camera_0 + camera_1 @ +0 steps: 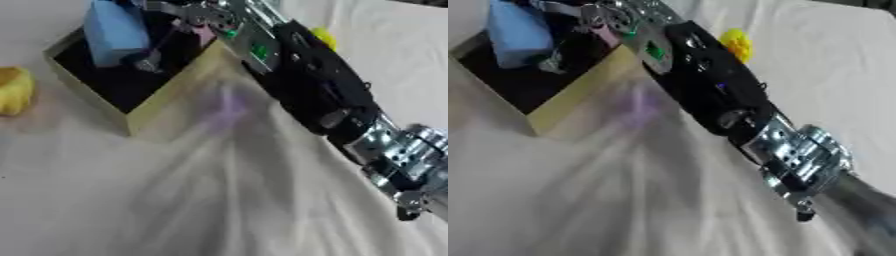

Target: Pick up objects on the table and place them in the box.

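Over the box (166, 97) the right robot hand (188, 17) reaches, arm outstretched; fingers grasping a blue block (114, 30).

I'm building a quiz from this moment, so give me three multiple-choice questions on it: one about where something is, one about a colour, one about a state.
1. Where is the blue block?
A. above the box
B. on the cloth
C. behind the arm

2. What colour is the object left of the box?
A. red
B. yellow
C. green

3. What is the right hand doing?
A. resting near a lower corner
B. reaching over the box
C. pressing the cloth

Key: A, it shows against the dark interior; B, it is plainly yellow; B, the arm stretches from the lower right to the box.
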`<state>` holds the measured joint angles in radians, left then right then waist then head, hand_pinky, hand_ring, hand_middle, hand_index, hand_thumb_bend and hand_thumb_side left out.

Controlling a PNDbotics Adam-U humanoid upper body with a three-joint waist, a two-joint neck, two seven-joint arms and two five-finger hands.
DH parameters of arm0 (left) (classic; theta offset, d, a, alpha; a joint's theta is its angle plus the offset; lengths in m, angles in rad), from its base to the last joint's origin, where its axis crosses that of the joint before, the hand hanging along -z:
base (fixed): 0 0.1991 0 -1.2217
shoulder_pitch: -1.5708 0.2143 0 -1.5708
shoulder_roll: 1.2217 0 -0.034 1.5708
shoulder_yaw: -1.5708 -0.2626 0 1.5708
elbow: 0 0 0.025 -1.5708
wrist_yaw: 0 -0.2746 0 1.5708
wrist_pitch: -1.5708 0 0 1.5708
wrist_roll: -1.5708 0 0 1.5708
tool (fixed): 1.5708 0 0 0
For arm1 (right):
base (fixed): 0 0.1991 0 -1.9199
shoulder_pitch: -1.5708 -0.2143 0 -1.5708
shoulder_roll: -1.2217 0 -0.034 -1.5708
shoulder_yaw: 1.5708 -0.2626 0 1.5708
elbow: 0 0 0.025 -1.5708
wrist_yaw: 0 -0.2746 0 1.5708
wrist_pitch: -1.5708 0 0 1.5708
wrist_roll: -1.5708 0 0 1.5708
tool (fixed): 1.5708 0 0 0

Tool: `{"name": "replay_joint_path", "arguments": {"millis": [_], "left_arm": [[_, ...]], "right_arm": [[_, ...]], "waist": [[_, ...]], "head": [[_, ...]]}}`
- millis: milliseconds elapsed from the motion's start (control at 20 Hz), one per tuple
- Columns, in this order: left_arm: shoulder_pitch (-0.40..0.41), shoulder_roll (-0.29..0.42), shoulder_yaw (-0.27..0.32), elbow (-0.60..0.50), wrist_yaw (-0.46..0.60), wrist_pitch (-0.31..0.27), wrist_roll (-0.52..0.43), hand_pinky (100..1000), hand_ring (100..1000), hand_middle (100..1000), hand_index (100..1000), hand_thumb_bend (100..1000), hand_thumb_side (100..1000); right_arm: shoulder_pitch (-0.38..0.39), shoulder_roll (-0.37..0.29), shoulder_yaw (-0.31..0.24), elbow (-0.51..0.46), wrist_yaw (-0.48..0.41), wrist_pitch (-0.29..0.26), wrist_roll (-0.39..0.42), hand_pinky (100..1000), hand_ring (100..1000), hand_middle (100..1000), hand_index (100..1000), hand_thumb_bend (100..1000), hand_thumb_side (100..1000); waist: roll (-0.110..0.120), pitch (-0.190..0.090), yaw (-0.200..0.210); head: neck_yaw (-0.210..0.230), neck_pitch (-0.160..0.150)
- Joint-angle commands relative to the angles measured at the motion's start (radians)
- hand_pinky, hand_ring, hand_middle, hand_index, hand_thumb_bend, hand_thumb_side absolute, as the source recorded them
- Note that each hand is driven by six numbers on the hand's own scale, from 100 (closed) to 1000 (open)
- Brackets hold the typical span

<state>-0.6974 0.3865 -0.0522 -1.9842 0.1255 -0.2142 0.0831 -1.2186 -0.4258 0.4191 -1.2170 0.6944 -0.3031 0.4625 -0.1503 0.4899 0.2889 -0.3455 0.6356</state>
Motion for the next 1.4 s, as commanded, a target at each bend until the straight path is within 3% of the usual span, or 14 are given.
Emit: {"name": "replay_joint_path", "arguments": {"millis": [50, 150, 550, 1000, 1400], "left_arm": [[-0.011, 0.009, -0.001, -0.016, 0.003, 0.001, -0.008, 653, 676, 656, 791, 100, 626], [-0.008, 0.008, -0.001, -0.016, 0.004, 0.003, -0.011, 652, 676, 657, 791, 100, 627], [0.004, 0.011, 0.0, -0.016, 0.004, 0.009, -0.014, 652, 676, 658, 791, 100, 631], [0.044, 0.029, 0.011, -0.016, -0.005, 0.016, -0.003, 652, 677, 660, 791, 100, 632], [0.066, 0.037, 0.019, -0.016, -0.012, 0.019, 0.005, 651, 679, 662, 791, 100, 636]], "right_arm": [[-0.022, -0.011, -0.014, -0.015, -0.002, -0.007, 0.02, 959, 937, 844, 967, 542, 102], [-0.022, -0.013, -0.022, -0.013, -0.004, 0.007, 0.019, 956, 929, 833, 953, 369, 100], [-0.03, -0.042, -0.035, -0.074, -0.122, 0.081, 0.001, 952, 914, 812, 951, 394, 100], [0.051, -0.266, -0.079, -0.265, -0.318, 0.175, 0.033, 938, 911, 803, 929, 310, 100], [0.229, -0.453, -0.136, -0.343, -0.354, 0.211, 0.022, 934, 922, 815, 930, 329, 189]], "waist": [[0.011, -0.032, -0.001], [0.011, -0.033, -0.002], [0.019, -0.043, -0.015], [0.033, -0.074, -0.065], [0.048, -0.081, -0.103]], "head": [[-0.008, -0.013], [-0.01, -0.013], [-0.003, -0.001], [0.08, 0.027], [0.114, 0.04]]}}
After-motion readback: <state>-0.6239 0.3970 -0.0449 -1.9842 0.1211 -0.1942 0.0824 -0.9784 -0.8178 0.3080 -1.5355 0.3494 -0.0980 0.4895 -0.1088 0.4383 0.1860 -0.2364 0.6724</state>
